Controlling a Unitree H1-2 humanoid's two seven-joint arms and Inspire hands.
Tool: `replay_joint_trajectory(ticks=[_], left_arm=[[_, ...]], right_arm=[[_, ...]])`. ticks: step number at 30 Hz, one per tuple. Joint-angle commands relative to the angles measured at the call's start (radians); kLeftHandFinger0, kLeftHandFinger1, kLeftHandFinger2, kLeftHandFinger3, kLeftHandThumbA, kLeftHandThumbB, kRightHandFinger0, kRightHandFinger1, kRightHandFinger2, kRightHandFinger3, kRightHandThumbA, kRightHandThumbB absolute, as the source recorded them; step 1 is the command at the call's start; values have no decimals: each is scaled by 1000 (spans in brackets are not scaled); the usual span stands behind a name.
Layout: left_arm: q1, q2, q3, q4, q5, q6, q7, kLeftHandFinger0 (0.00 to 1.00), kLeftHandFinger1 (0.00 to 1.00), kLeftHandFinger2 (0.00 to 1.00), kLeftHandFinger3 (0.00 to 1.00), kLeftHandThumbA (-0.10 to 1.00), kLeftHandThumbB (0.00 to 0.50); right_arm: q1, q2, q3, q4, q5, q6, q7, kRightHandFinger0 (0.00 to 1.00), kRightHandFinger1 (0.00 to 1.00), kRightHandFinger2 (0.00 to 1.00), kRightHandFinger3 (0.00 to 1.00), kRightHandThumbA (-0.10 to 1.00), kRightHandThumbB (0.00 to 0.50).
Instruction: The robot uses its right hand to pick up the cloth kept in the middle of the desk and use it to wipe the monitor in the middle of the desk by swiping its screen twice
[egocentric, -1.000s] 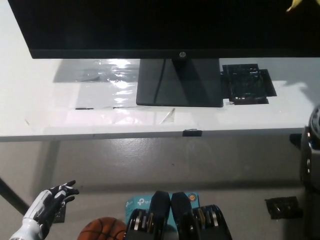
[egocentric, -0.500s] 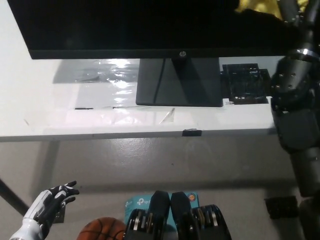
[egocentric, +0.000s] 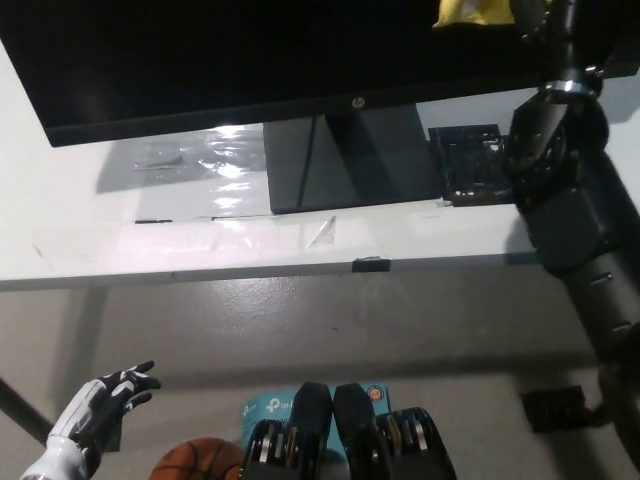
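Observation:
The black monitor stands in the middle of the white desk, filling the top of the head view. A yellow cloth shows at the picture's top edge, against the screen's right part. My black right arm rises from the bottom right, and its hand is at the top edge beside the cloth, shut on it and partly cut off by the frame. My white left hand rests low at the lower left, below the desk, with fingers apart and nothing in it.
The monitor's stand sits on the desk, with a black square patch to its right. A small black clip is on the desk's front edge. On the floor lie a basketball, a blue box and a black piece.
The right arm came in from the right and carried the yellow cloth leftward along the top of the screen. The whole picture has shifted and tilted slightly. The left hand has stayed in place.

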Motion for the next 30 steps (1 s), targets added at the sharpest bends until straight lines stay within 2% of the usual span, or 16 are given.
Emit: replay_joint_trajectory(ticks=[1,2,3,7,8,9,10,11,13,14,16,19,21,23,28,30], left_arm=[[-1,16,-4,-40,2,9,-5,954,874,909,1000,602,99],[0,18,-9,-43,9,5,-7,949,871,914,1000,615,96],[0,18,-11,-42,12,4,-6,947,867,913,1000,624,99],[-3,13,-14,-40,6,1,-13,961,891,943,1000,607,89],[-4,8,-9,-40,-2,11,-9,959,890,938,1000,583,97],[-5,8,-12,-37,1,7,-9,954,891,937,1000,583,97],[-6,5,-14,-36,2,8,-9,953,891,937,1000,584,97],[-7,6,-16,-30,4,-3,-10,934,892,929,1000,598,113],[-3,5,-19,-35,4,-1,-9,945,904,937,1000,602,108],[-4,2,-12,-34,-6,11,-8,972,917,944,1000,581,96],[-2,4,-22,-35,0,-2,-16,989,933,967,1000,597,94],[-1,1,-19,-36,-4,4,-12,975,929,980,1000,576,69],[-1,1,-20,-41,-1,11,-9,980,931,977,1000,575,80],[-3,-9,-22,-43,-3,21,-4,988,924,970,1000,557,67],[1,-4,-19,-47,-4,22,-7,993,913,952,1000,567,83],[5,1,-22,-47,6,9,-6,991,908,951,1000,577,82]], right_arm=[[-45,57,41,-20,-15,0,13,0,0,183,111,-100,102],[-44,76,42,-33,1,-12,24,0,0,239,18,-100,87],[-45,88,41,-33,8,-16,24,0,0,298,89,-100,80],[-52,169,50,-75,15,18,46,0,0,334,178,-100,32],[-56,186,60,-84,2,41,51,0,0,357,255,-100,23],[-61,202,68,-86,-7,52,50,0,0,329,336,-100,55],[-57,199,68,-94,-8,56,52,0,0,314,281,-100,55],[-74,244,81,-89,-15,75,41,0,0,243,321,-100,146],[-87,273,80,-82,-10,74,24,0,0,135,284,-100,148],[-93,288,83,-83,-8,69,22,0,0,94,364,-100,156],[-106,315,79,-80,1,75,27,0,0,60,134,-100,83],[-126,342,84,-71,-3,81,30,0,0,104,172,-100,111],[-142,356,88,-60,-1,77,36,0,0,111,171,-100,94],[-149,355,97,-64,-6,71,44,0,0,113,307,-100,129],[-147,315,113,-65,-23,70,55,0,0,106,199,-100,122],[-142,296,115,-65,-20,60,62,0,0,100,114,-100,96]])
